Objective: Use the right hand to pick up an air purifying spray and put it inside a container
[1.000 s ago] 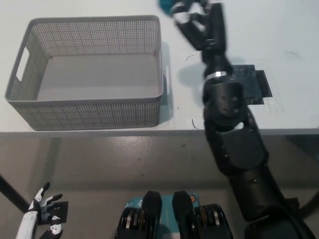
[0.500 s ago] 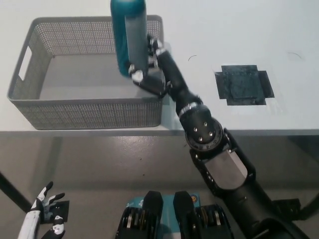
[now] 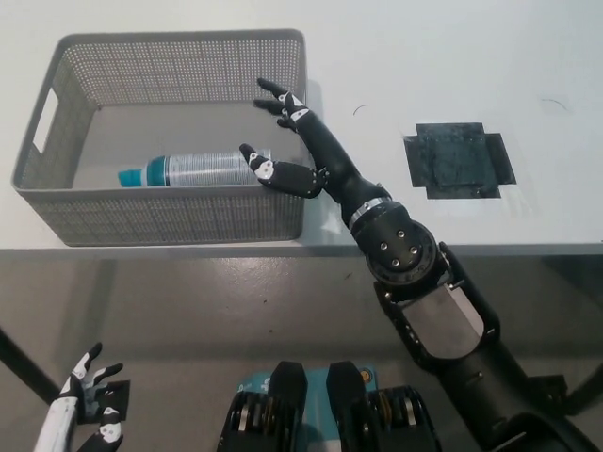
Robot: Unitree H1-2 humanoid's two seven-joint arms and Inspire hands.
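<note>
Though the spray (image 3: 193,169) lies on its side in the basket (image 3: 170,217), at nine o'clock of the empty, wide-fingered right hand (image 3: 287,141), it looks light, rigid, slick, best gripped mid-body; left hand (image 3: 85,400) idles, fingers spread.

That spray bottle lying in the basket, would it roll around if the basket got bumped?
Probably a little. The spray bottle is a round cylinder lying on its side, so it could roll, though the grey basket walls should stop it. Its smooth surface may be slippery to grip. The open right hand no longer steadies it.
</note>
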